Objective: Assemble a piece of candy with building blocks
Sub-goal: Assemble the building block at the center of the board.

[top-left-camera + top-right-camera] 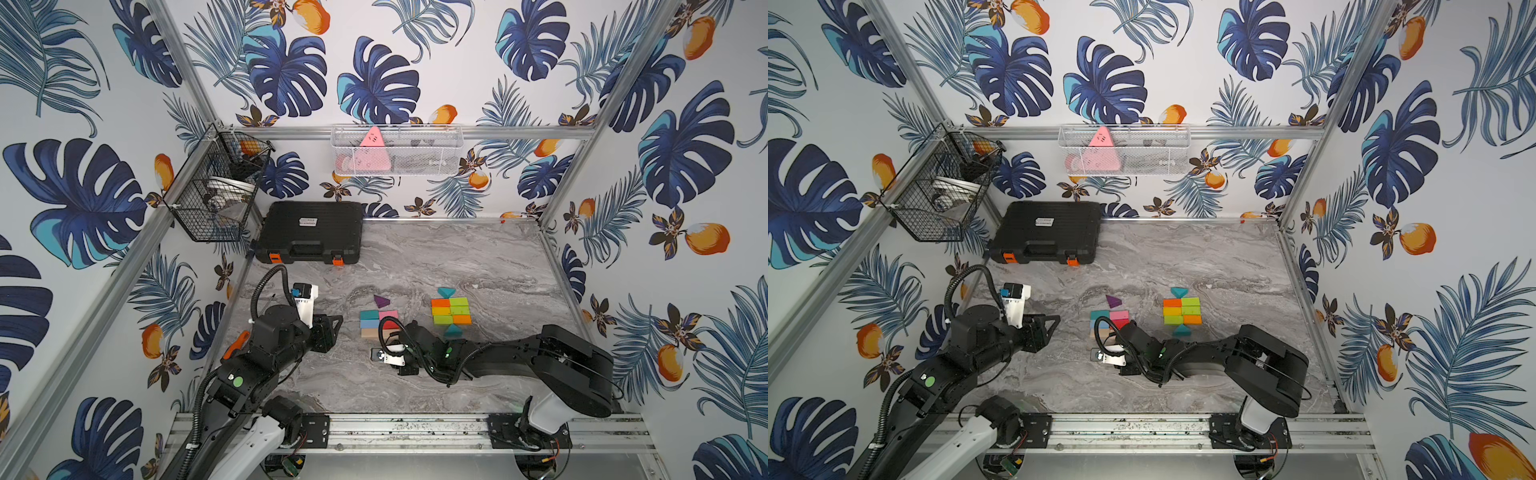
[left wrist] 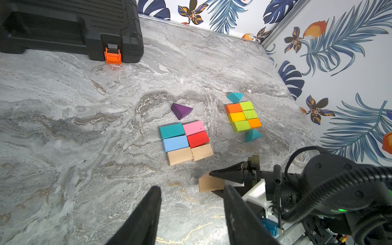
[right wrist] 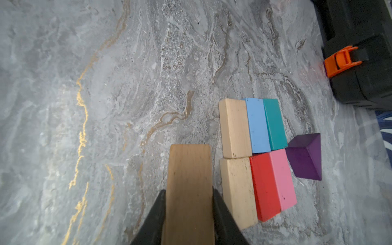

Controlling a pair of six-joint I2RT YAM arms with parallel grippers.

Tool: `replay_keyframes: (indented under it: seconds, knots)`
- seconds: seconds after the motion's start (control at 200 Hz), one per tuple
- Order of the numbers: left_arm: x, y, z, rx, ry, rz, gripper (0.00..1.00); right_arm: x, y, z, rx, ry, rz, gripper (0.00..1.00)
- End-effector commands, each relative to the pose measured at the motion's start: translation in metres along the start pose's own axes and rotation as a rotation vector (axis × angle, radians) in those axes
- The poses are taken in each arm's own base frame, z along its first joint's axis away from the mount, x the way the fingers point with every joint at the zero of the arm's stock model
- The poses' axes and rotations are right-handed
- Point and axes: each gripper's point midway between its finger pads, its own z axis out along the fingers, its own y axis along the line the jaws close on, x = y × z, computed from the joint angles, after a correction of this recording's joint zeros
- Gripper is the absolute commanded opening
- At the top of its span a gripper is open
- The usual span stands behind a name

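Observation:
A finished figure of orange, yellow and green blocks (image 1: 451, 311) with a teal triangle at each end lies right of centre. Left of it, teal, pink, blue, red and two plain wood blocks (image 2: 185, 142) form a flat rectangle, with a purple triangle (image 2: 182, 110) just beyond it. My right gripper (image 3: 188, 199) is shut on a plain wood block (image 3: 189, 180), held low over the table beside the rectangle's wooden edge. My left gripper (image 2: 192, 187) is open and empty, hovering left of the blocks, also visible in a top view (image 1: 334, 326).
A black tool case (image 1: 309, 232) with orange latches stands at the back left. A black wire basket (image 1: 216, 187) and a white mesh basket (image 1: 397, 149) hang on the walls. An orange-handled screwdriver (image 1: 235, 345) lies by the left arm.

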Motion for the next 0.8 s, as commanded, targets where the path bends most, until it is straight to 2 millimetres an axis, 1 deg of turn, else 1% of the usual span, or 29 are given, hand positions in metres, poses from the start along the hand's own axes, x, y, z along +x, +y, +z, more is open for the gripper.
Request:
replay_keyframes:
  seconds: [0.0, 0.16, 0.26, 0.355, 0.51, 0.671, 0.796]
  knots:
    - [-0.005, -0.002, 0.000, 0.009, -0.021, 0.013, 0.53, -0.021, -0.014, 0.003, 0.099, -0.073, -0.071, 0.25]
    - [-0.005, -0.002, 0.001, 0.009, -0.019, 0.013, 0.53, -0.022, -0.017, 0.011, 0.191, -0.063, -0.149, 0.25]
    - [-0.005, -0.002, 0.000, 0.009, -0.019, 0.013, 0.53, -0.016, -0.012, 0.016, 0.189, -0.032, -0.180, 0.25]
    - [-0.005, -0.002, 0.000, 0.009, -0.020, 0.013, 0.53, -0.013, -0.012, 0.017, 0.211, -0.024, -0.194, 0.26]
    - [-0.005, -0.002, 0.001, 0.009, -0.017, 0.012, 0.53, -0.004, -0.003, 0.020, 0.199, 0.013, -0.227, 0.28]
    - [-0.005, -0.002, 0.002, 0.010, -0.015, 0.013, 0.53, 0.003, 0.003, 0.025, 0.242, 0.060, -0.311, 0.31]
    - [-0.005, -0.003, 0.002, 0.011, -0.012, 0.012, 0.53, 0.008, 0.007, 0.027, 0.247, 0.099, -0.345, 0.32]
